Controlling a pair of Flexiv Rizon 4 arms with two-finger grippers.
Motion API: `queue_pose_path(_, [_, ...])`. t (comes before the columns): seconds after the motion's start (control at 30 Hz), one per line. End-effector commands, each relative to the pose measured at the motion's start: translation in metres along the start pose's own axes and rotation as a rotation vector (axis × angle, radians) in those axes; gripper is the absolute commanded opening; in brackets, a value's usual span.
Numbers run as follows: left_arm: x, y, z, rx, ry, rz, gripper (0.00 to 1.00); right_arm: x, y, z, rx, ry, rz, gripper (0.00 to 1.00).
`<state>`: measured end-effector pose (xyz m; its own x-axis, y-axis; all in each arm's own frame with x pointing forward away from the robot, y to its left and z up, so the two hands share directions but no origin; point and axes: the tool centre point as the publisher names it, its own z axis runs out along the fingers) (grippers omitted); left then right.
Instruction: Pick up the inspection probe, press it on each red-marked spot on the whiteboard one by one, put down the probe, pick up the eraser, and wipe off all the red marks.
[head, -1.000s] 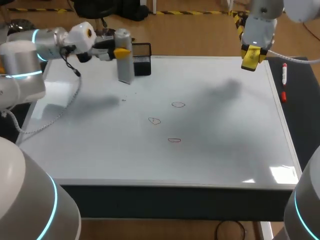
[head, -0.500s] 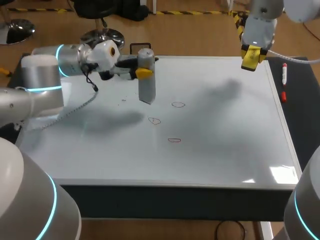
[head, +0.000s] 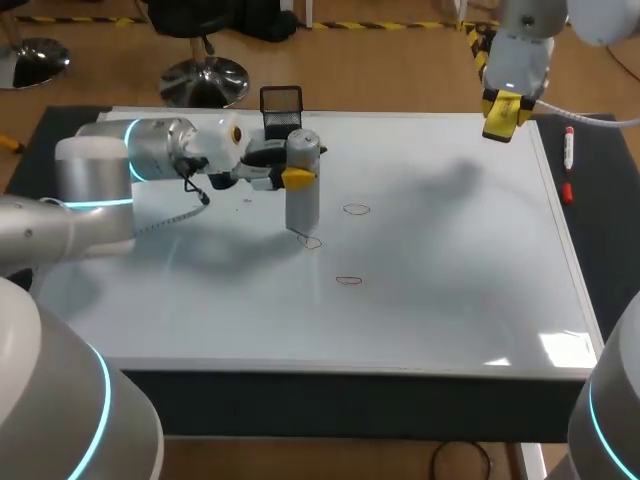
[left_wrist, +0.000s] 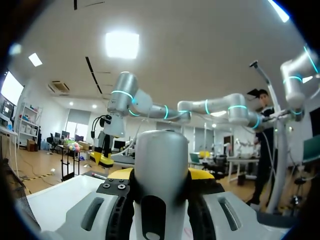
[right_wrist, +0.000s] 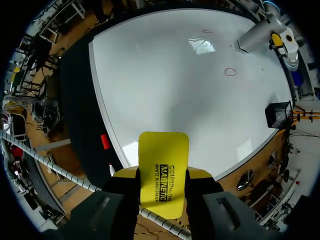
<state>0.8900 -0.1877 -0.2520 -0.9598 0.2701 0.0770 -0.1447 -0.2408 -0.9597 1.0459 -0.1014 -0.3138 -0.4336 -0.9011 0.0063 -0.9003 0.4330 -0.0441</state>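
Observation:
On the whiteboard (head: 430, 300) are three small red rings: a far one (head: 356, 209), a middle one (head: 309, 241) and a near one (head: 348, 281). My left gripper (head: 298, 177) is shut on the grey cylindrical probe (head: 303, 207), held upright with its lower end right at the middle ring; whether it touches I cannot tell. In the left wrist view the probe (left_wrist: 161, 165) fills the gap between the fingers. My right gripper (head: 500, 115) hangs above the board's far right corner, shut on the yellow eraser (right_wrist: 163, 172).
A black mesh holder (head: 281, 105) stands at the board's back edge, behind the left gripper. A marker with a red cap (head: 568, 150) and a small red piece (head: 567, 192) lie on the dark mat to the board's right.
My left arm has carried the probe from beside the mesh holder rightward and toward the front, down to the middle red ring. The right arm and eraser have stayed put.

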Motion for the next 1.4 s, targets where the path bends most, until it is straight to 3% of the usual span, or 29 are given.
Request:
queue_pose_path(0.03, [-0.007,0.008,0.001,0.009,0.005,-0.008,0.00,0.001,0.000,-0.001,0.002,0.001,-0.002,0.00])
queue_pose_path(0.37, [-0.007,0.023,0.002,0.002,0.007,-0.035,0.00,0.001,0.000,-0.001,0.002,0.001,-0.002,0.00])
queue_pose_path(0.7, [-0.002,0.033,-0.001,-0.087,0.008,-0.030,0.00,0.001,0.000,-0.001,0.002,0.001,-0.002,0.00])
queue_pose_path(0.9, [0.002,0.036,-0.003,-0.145,0.011,-0.011,0.00,0.001,0.000,-0.001,0.002,0.001,-0.002,0.00])
queue_pose_path(1.4, [0.005,0.036,-0.003,-0.148,0.014,-0.008,0.00,0.001,0.000,-0.001,0.002,0.001,-0.002,0.00])
